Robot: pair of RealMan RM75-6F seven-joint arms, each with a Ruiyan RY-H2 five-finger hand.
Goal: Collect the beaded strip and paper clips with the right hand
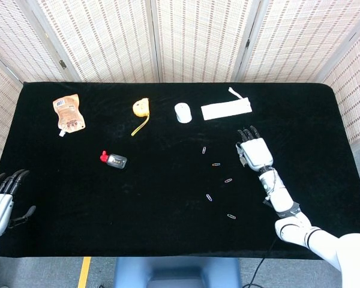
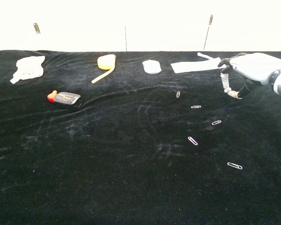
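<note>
The white beaded strip (image 1: pixel 226 110) (image 2: pixel 196 66) lies flat at the back of the black table, right of centre. Several paper clips are scattered in front of it, among them one near the strip (image 1: pixel 204 150) (image 2: pixel 178 94), one in the middle (image 1: pixel 228 180) (image 2: pixel 216 122) and one nearest the front (image 1: pixel 231 216) (image 2: pixel 234 165). My right hand (image 1: pixel 254 153) (image 2: pixel 247 70) hovers palm down, thumb and index fingertips nearly touching and holding nothing, between the strip and the clips, to their right. My left hand (image 1: pixel 0 204) hangs off the front left corner with its fingers spread and empty.
On the left half of the table (image 1: pixel 156 204) lie an orange pouch (image 1: pixel 67 112), a yellow tape measure (image 1: pixel 141 108), a small white round object (image 1: pixel 182 112) and a red-and-black item (image 1: pixel 114 160). Folding screens stand behind the table.
</note>
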